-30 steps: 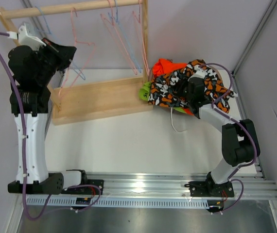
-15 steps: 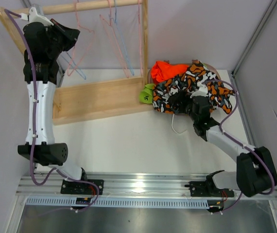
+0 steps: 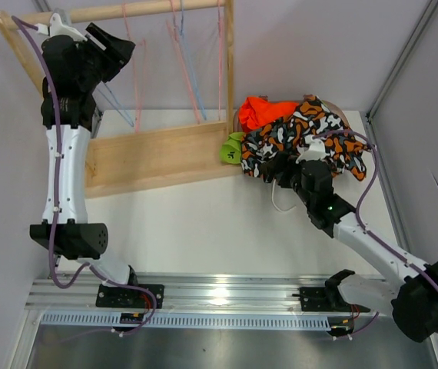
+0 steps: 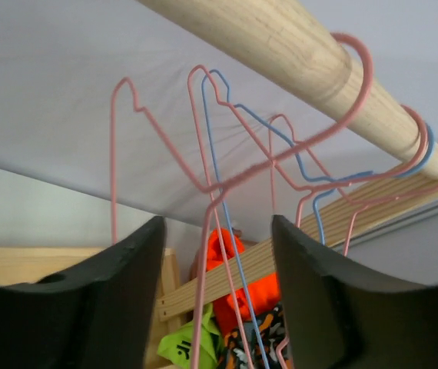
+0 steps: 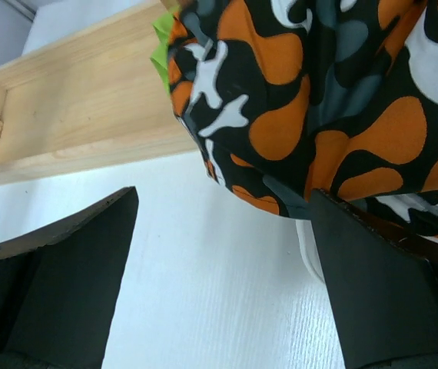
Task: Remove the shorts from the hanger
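A pile of shorts lies on the table right of the rack: camouflage shorts [image 3: 311, 127] [image 5: 319, 92] on top, orange shorts [image 3: 261, 109] [image 4: 223, 246] behind, lime green shorts [image 3: 230, 150] [image 4: 177, 346] at the left edge. My right gripper [image 3: 274, 171] [image 5: 223, 231] stands wide open just in front of the pile, holding nothing. My left gripper [image 3: 121, 48] [image 4: 215, 254] is up at the wooden rod [image 3: 127, 11] [image 4: 280, 38], open. A pink hanger [image 4: 204, 188] hooked on the rod hangs between its parted jaws.
Several bare pink and blue wire hangers [image 3: 184, 69] hang from the rod. The rack's wooden base [image 3: 157, 154] lies left of the pile. A white hanger [image 3: 275, 201] [image 5: 305, 250] pokes out under the camouflage shorts. Grey walls close both sides.
My left arm shifted at the rod and its jaws have opened off the pink hanger. My right gripper opened at the pile and drew back toward the near edge.
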Controlling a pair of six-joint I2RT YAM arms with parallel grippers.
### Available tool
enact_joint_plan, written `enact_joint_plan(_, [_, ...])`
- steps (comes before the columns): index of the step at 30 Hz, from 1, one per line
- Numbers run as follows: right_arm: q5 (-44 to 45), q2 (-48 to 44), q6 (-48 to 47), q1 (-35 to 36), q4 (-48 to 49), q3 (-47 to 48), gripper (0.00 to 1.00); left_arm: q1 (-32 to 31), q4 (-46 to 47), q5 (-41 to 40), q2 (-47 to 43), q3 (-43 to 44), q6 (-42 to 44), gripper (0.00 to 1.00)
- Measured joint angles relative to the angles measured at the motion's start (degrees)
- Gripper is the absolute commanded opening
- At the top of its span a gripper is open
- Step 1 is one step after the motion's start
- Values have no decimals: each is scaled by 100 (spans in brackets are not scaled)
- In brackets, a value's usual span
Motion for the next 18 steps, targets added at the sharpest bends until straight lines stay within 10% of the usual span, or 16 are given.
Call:
enact_joint_plan(3, [157, -260, -197, 52, -409, 431, 99, 4, -7, 13, -254, -256, -4, 87])
enact_joint_plan(18, [330, -2232, -835, 160, -1963, 2315, 99, 9, -98, 358, -3268, -1882, 658, 99])
